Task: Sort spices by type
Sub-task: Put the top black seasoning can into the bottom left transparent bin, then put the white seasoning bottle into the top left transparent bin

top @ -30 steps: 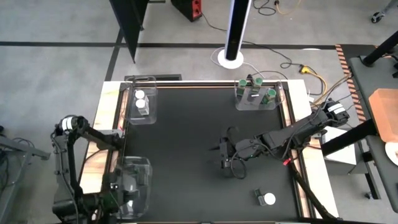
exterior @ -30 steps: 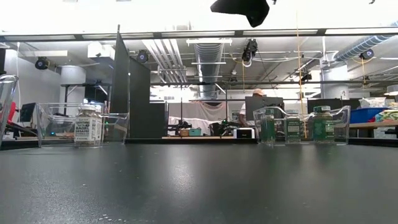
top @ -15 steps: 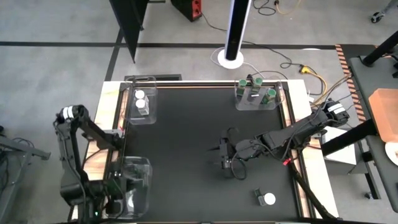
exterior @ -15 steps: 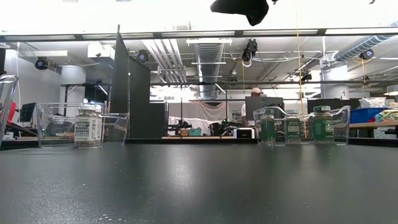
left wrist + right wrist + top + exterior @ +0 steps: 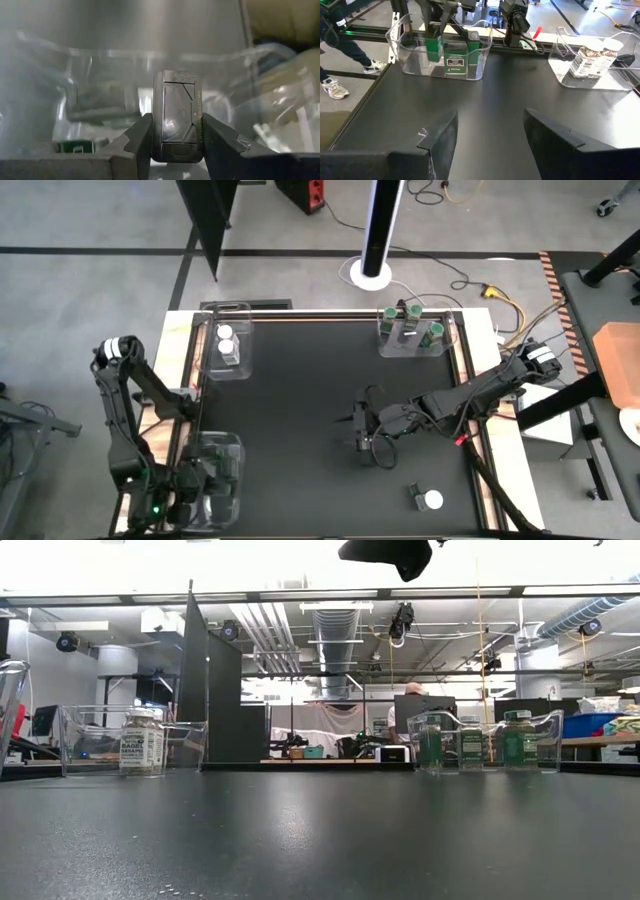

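In the left wrist view my left gripper (image 5: 177,150) is shut on a spice jar (image 5: 177,112) with a flip lid. It stands inside the clear near-left tray (image 5: 228,452); a green-labelled jar (image 5: 456,59) stands in that tray too. My right gripper (image 5: 360,432) hovers open over the middle of the table, its fingers (image 5: 437,142) with nothing between them. A white-lidded jar (image 5: 426,500) stands upright on the mat at the near right. The far-left tray (image 5: 228,368) holds two white-lidded jars; the far-right tray (image 5: 412,350) holds green-lidded ones. My left gripper pinches the jar's two opposite flat sides (image 5: 159,135) between its two fingers (image 5: 137,140). It reaches slanting down from above into the tray. Whether the jar rests on the tray floor cannot be told.
The black mat (image 5: 300,410) lies open between the trays. A wooden border (image 5: 175,370) runs along the table's left edge. In the low view the right arm (image 5: 390,554) hangs high above the table. Cables and a pole base (image 5: 372,275) lie beyond the far edge.
My left arm has folded and its gripper has sunk into the near-left tray with the jar, tipping more steeply downward. My right arm has kept still.
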Controlling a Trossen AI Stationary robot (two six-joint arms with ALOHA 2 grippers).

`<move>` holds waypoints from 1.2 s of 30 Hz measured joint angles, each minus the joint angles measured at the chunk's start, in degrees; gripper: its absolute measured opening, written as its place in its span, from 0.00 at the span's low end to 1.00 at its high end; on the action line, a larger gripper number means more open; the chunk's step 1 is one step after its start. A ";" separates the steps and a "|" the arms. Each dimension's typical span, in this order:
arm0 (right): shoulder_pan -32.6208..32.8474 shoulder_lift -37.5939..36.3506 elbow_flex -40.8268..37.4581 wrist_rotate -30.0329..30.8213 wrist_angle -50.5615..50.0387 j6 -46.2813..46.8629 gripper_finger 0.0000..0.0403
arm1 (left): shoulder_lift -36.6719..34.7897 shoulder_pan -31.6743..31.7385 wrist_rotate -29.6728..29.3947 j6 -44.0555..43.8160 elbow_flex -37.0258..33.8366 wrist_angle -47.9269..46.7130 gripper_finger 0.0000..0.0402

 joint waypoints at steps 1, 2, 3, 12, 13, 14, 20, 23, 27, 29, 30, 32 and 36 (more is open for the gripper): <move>0.00 0.00 -0.01 0.00 0.02 0.02 0.54 | 0.12 -0.05 0.79 -0.19 -0.78 0.58 0.30; 0.00 0.00 -0.03 0.00 0.03 0.17 0.54 | 0.12 -0.16 0.99 -0.18 -1.43 1.60 0.30; 0.00 0.00 -0.09 0.02 0.02 0.36 0.54 | 0.08 -0.21 0.97 -0.19 -1.95 2.88 0.30; 0.00 0.00 -0.18 0.02 0.00 0.42 0.54 | 0.72 -0.20 2.64 -3.80 -4.22 3.53 0.31; 0.00 0.00 -0.22 0.02 0.02 0.42 0.53 | 0.82 -0.19 3.11 -4.95 -4.22 3.52 0.32; 0.00 0.00 -0.24 0.02 0.00 0.42 0.53 | 0.89 -0.19 3.79 -6.03 -4.22 3.59 0.33; -0.01 0.00 -0.26 0.02 0.00 0.43 0.54 | 2.46 -0.19 4.57 -7.68 -4.00 3.67 0.41; 0.00 0.00 -0.26 0.02 0.02 0.61 0.53 | 3.27 -0.19 4.57 -7.68 -4.00 3.68 0.43; -0.01 0.00 -0.26 0.02 0.00 0.90 0.54 | 3.70 -0.17 5.67 -8.45 -3.74 3.40 0.43; 0.00 0.00 -0.26 0.02 0.00 0.96 0.54 | 3.70 -0.13 6.75 -8.55 -2.69 3.30 0.43; -0.01 0.00 -0.26 0.02 0.00 0.97 0.54 | 3.70 -0.13 6.98 -8.57 -1.99 2.83 0.43; 0.00 0.00 -0.26 0.02 0.02 0.99 0.53 | 3.68 -0.13 6.95 -8.59 -0.40 1.38 0.43; 0.00 0.00 -0.26 0.04 0.00 1.09 0.54 | 3.64 -0.13 6.76 -8.56 3.56 -2.97 0.43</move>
